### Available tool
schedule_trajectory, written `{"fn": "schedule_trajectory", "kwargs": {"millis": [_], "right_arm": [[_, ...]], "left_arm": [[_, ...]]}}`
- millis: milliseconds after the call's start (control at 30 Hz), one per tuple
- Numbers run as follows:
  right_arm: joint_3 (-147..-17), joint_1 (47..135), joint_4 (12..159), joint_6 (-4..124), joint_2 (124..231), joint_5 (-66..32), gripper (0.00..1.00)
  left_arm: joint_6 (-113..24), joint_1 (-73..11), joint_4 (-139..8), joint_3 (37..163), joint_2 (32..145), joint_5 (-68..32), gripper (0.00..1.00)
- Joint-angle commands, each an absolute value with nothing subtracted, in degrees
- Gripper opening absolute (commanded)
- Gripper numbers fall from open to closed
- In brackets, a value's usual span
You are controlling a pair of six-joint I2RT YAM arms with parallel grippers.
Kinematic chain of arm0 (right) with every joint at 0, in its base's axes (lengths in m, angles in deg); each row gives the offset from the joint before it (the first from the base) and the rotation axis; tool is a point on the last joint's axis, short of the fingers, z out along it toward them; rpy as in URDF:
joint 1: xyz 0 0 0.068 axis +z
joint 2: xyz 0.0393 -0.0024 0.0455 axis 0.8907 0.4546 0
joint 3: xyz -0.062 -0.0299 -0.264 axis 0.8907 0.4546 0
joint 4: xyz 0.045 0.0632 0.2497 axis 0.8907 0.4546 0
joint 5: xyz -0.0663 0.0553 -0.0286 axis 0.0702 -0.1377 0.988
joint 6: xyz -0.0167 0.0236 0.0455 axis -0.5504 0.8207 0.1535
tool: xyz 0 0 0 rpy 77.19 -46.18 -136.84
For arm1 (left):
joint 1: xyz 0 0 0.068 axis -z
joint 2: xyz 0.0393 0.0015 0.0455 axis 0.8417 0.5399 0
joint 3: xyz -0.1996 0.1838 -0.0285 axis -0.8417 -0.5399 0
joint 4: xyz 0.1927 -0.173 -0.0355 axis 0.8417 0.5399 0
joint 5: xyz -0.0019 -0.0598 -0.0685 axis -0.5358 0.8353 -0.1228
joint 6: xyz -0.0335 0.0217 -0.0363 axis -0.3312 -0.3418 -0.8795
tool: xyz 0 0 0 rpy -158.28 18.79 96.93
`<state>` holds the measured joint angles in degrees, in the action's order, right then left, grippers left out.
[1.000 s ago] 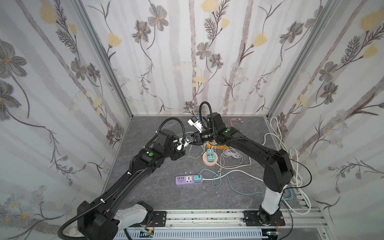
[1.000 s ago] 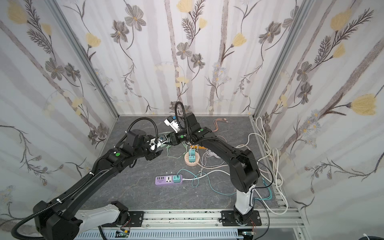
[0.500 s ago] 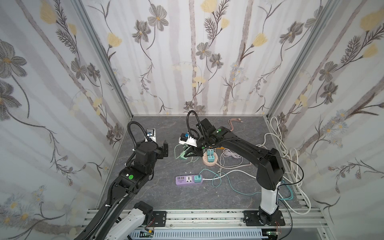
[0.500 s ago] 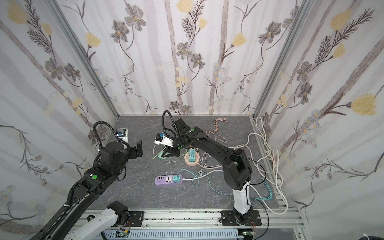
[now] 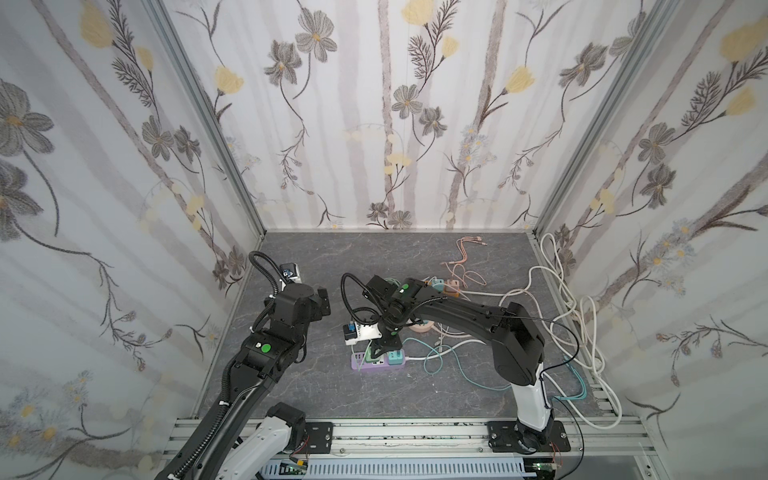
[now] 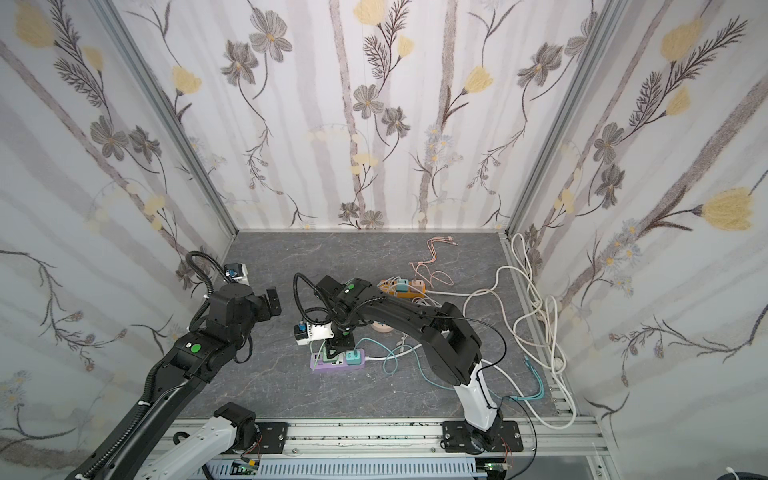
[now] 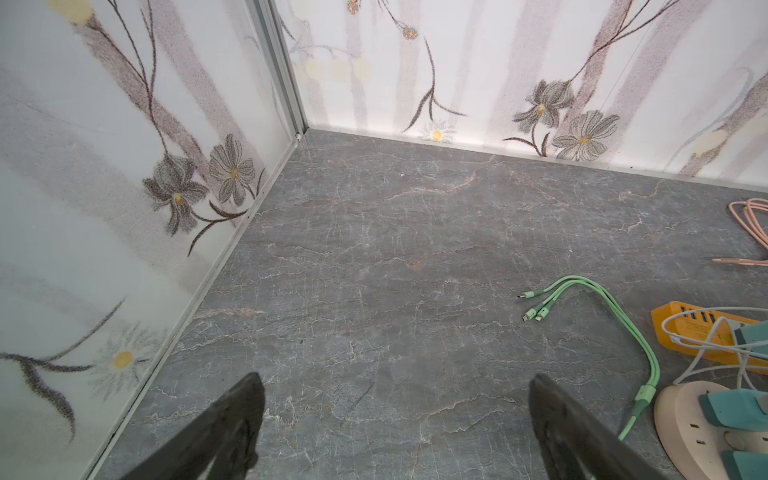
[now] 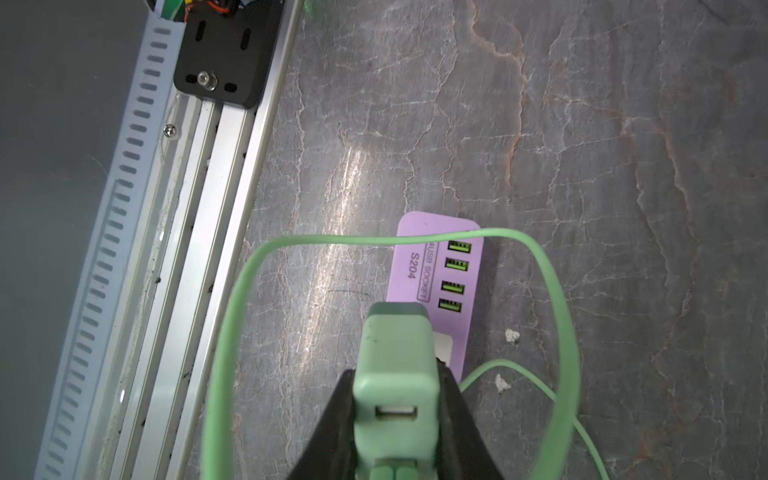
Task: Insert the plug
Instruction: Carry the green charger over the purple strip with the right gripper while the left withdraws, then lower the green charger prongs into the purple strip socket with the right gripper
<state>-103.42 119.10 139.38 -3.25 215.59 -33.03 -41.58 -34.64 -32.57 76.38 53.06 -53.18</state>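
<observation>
Most of the task looks done: the right gripper (image 8: 397, 376) has its jaws closed snugly on the sides of the green plug (image 8: 395, 336). The plug points down at the purple power strip (image 8: 419, 266), which lies directly beneath and just ahead of that gripper. Whether the prongs are seated in the strip cannot be told, since the plug body hides the joint. The green cable (image 8: 232, 316) loops around the gripper. What remains is probably a final press and letting go. The left gripper (image 7: 395, 380) hangs well apart, jaws spread wide and empty, with only bare tabletop (image 7: 374, 249) below it
</observation>
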Motion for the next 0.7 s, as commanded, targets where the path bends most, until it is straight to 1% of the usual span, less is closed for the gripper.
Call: {"fn": "schedule_trajectory", "kwargs": {"millis": [0, 267, 667], "right_arm": [[-104.17, 119.78, 140.73, -5.06, 216.07, -30.63, 0.00], [-104.57, 120.61, 142.59, -4.30, 216.76, -25.93, 0.00], [-105.54, 121.05, 144.30, -3.71, 217.93, -23.61, 0.00]], "left_arm": [[-43.21, -35.16, -32.98, 75.87, 53.09, -52.87, 1.00], [-43.55, -36.12, -33.02, 75.05, 53.25, -51.41, 1.00], [-43.65, -36.66, -32.92, 74.45, 53.45, -50.50, 1.00]]}}
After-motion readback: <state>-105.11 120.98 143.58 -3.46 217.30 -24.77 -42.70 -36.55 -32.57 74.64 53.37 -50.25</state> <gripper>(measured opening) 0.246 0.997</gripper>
